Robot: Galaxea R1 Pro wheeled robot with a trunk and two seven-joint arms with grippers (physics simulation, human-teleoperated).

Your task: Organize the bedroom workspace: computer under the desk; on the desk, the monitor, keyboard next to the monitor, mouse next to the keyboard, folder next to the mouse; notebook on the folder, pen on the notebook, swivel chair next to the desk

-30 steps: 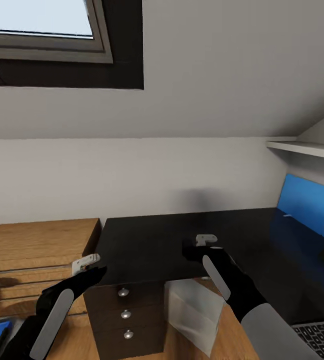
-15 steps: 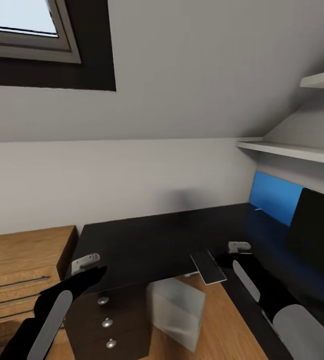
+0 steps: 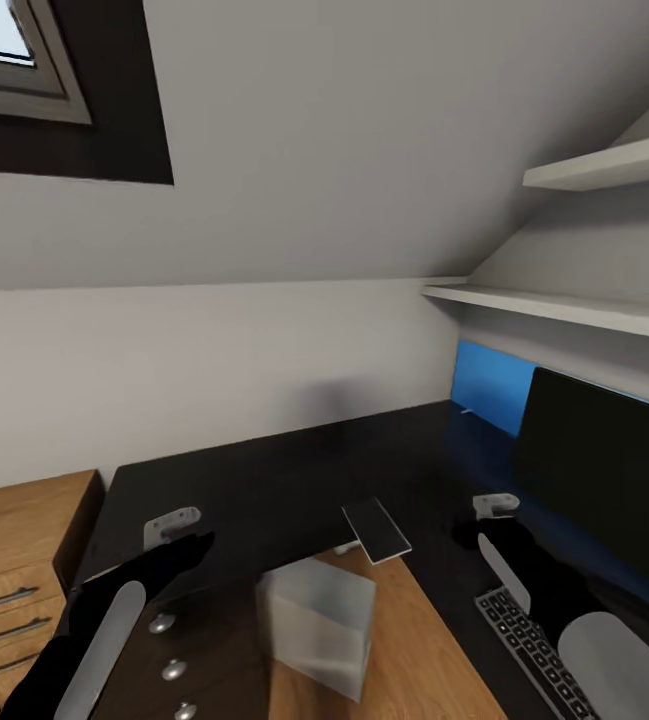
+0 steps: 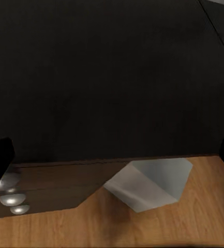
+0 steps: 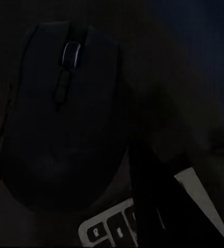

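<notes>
Nearest on the right, the keyboard lies on the desk beside the right forearm, its keys running toward the near edge of the head view. Just beyond it the right tool hangs over the glossy black top. The right wrist view shows the mouse close in front of that tool, with a dark finger crossing beside it and a corner of the keyboard's keys below; whether the fingers are clamped on the mouse or merely beside it cannot be told, and the mouse cannot be made out in the head view.

On the left, the left tool is held above the near edge of the desk. Its two fingertips sit well apart at opposite edges of the left wrist view, with nothing between them.

Below and between the arms, the computer, a pale grey box, stands on the wooden floor partly under the desk edge, next to a dark cabinet with round knobs. A thin grey notebook lies on the desk near its inner corner, overhanging the edge, between the two tools.

Farther right, the monitor stands on the desk in front of the blue back panel. White shelves run along the wall above.
</notes>
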